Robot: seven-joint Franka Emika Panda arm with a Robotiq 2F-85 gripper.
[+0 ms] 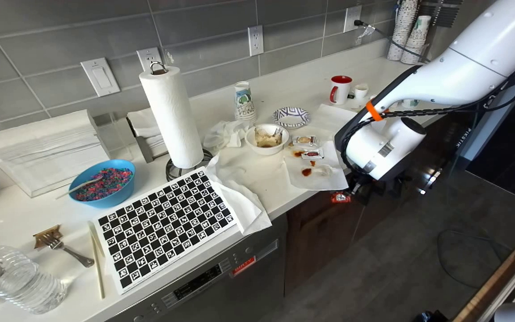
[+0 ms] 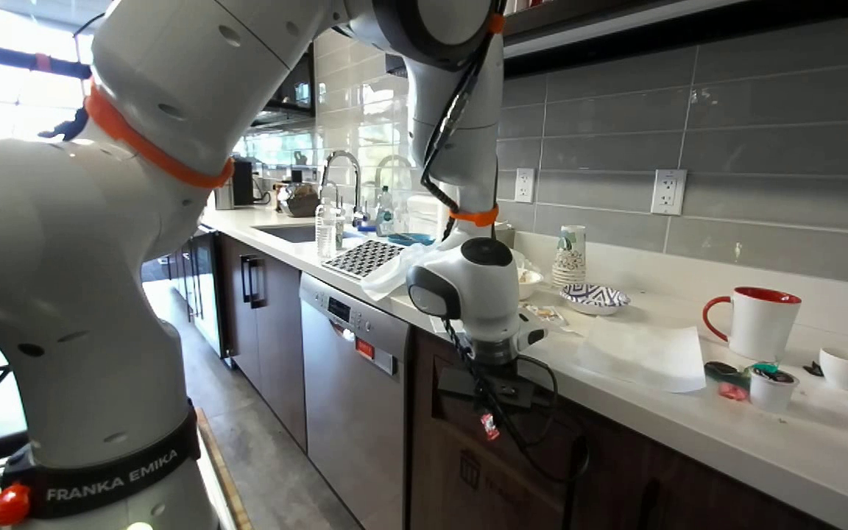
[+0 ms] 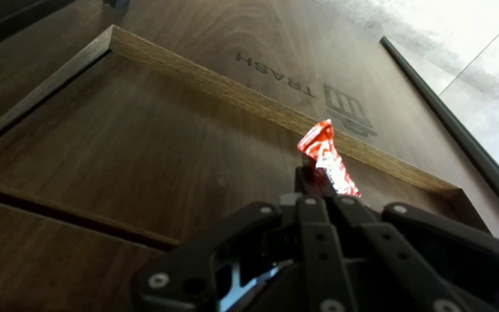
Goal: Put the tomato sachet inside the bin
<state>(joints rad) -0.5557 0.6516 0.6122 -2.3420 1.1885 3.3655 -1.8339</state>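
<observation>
Tomato sachet (image 3: 330,158) was clamped in the gripper (image 3: 317,181) below the bench's front edge (image 1: 289,205), probably super light, squishy and kinda slick, so best pinched mid-body.

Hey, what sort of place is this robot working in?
It looks like a kitchen, probably a shared one such as an office break room: there's a dishwasher, tall stacks of paper cups, and a cabinet front labelled TRASH.

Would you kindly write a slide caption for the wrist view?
Jaws gripping a red tomato sachet in front of a wooden recess beside TRASH lettering.
</observation>
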